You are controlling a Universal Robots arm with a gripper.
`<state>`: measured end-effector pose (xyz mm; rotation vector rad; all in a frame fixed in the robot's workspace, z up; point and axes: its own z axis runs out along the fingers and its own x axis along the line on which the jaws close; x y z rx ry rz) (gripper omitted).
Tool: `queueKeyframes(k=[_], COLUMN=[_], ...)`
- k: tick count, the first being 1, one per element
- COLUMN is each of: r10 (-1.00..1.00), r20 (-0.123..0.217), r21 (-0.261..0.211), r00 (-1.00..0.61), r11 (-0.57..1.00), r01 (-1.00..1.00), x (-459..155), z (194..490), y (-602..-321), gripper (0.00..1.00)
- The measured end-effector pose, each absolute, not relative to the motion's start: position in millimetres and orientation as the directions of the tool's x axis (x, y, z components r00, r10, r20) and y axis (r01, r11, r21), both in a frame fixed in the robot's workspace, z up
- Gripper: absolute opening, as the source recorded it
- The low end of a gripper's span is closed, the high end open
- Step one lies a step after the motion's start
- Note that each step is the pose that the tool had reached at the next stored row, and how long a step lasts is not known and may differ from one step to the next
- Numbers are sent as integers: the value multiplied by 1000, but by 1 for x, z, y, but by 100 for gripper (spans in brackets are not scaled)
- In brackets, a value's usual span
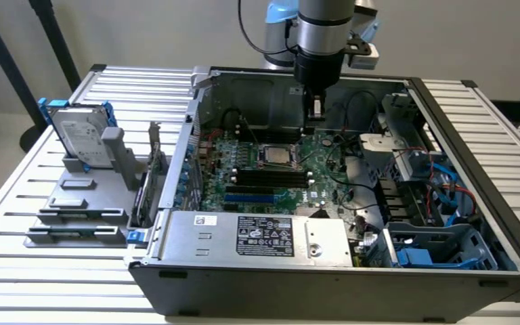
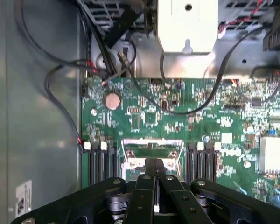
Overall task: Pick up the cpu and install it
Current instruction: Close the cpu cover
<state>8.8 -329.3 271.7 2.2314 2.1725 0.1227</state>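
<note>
Writing, case: the silver box (image 1: pixel 265 237) at the near edge of the case (image 1: pixel 332 288) has a black label with white print and a white sticker beside it; I can read neither
Writing, board: small white marks on the green board (image 2: pixel 177 121), too fine for me to read
Cpu place: the cpu (image 1: pixel 275 154) lies in the socket (image 2: pixel 151 142) at the middle of the board, silver top up
Cpu axis: it is square, so I see no long side; its edges run in line with the board's edges
Pincer: the pincer (image 2: pixel 154 164) is closed tight, fingers together, with nothing in it that I can see
Pincer place: it hangs over the board just past the cpu, toward the far case wall
Edges: black slots (image 2: pixel 102 163) flank the socket on both sides
Room: black cables (image 2: pixel 95 39) loop over the board near the pincer; the space above the socket is open
Desk: a drive (image 1: pixel 81 139) with a blue bracket stands upright in a grey rack (image 1: pixel 79 203) on the slatted desk (image 1: pixel 477 115), at the exterior view's left, well apart from the cpu
</note>
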Motion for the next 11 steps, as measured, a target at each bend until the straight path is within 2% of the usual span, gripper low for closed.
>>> queueKeyframes(k=[11], r10=[998], r20=[50], r21=[72], r00=[25], r11=[-29], r01=[997], x=[37], z=[278], y=[-331], gripper=[11])
